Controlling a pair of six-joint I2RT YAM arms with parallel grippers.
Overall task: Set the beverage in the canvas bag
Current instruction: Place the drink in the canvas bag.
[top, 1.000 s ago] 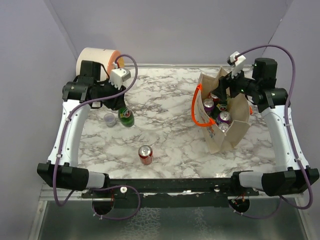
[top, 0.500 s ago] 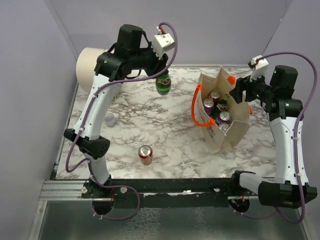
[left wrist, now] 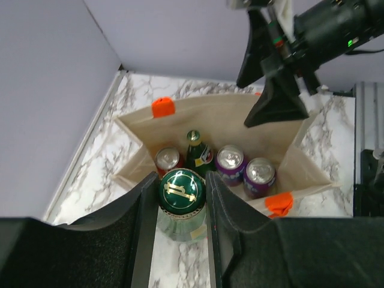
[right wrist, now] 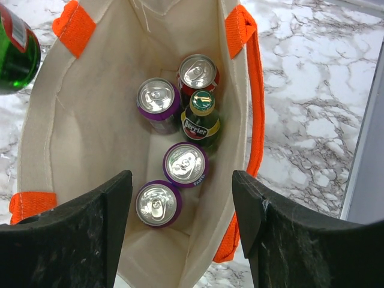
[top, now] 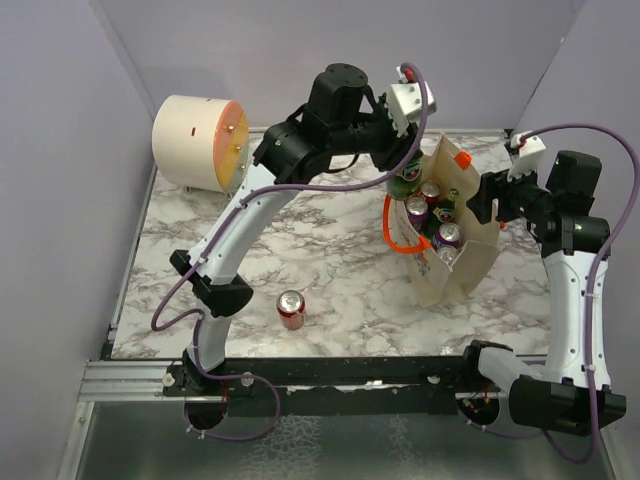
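While the marble table carries the canvas bag upright near its right edge, mouth gaping, the left gripper hangs at the bag's left rim. Its fingers are clamped on a green glass bottle, the beverage, held in the air just outside the cloth. The right gripper sits at the bag's far-right rim, fingers spread wide with nothing between them. Inside stand three purple cans, a red can and a Perrier bottle. A lone red can stands by the near edge.
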